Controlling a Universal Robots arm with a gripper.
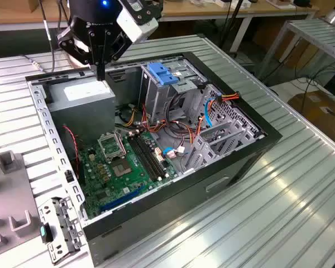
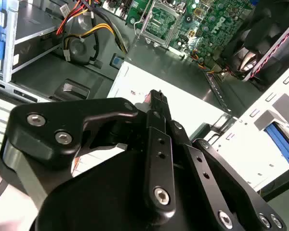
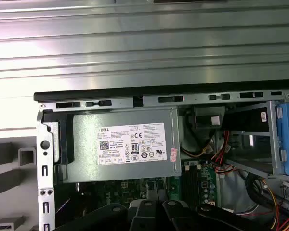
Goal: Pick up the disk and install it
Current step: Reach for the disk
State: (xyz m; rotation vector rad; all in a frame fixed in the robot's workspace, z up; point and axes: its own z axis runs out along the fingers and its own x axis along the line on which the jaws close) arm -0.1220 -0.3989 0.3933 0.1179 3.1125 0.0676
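The open computer case [image 1: 223, 178] lies on its side on a ribbed metal table [image 1: 279, 218]. Inside it are a grey power box [image 1: 81, 96] with a white sticker, a green circuit board [image 1: 120, 167], a metal drive cage [image 1: 176, 89] topped by a blue latch plate [image 1: 161, 73], and loose red, yellow and orange cables [image 1: 167, 125] running between them.

The gripper [image 1: 100, 72] hangs over the power box, near the edge of its sticker. Its fingers are closed together into one narrow tip and hold nothing. Whether the tip touches the box, I cannot tell.

The second wrist view looks along the gripper [image 2: 156, 98] and shows a black fan [image 2: 248, 57] against the case wall. Beyond that wall, outside the case, a flat grey piece edged with blue plastic sits in a pale holder [image 2: 260, 163]. That appears to be the disk [image 2: 282, 137], though only a corner of it shows.

The first wrist view faces the power box [image 3: 120, 144] squarely, with its sticker in full and the table's ribs beyond the case rim. The exterior view shows a pale tray of grey blocks [image 1: 8, 162] on its left, beside the case.
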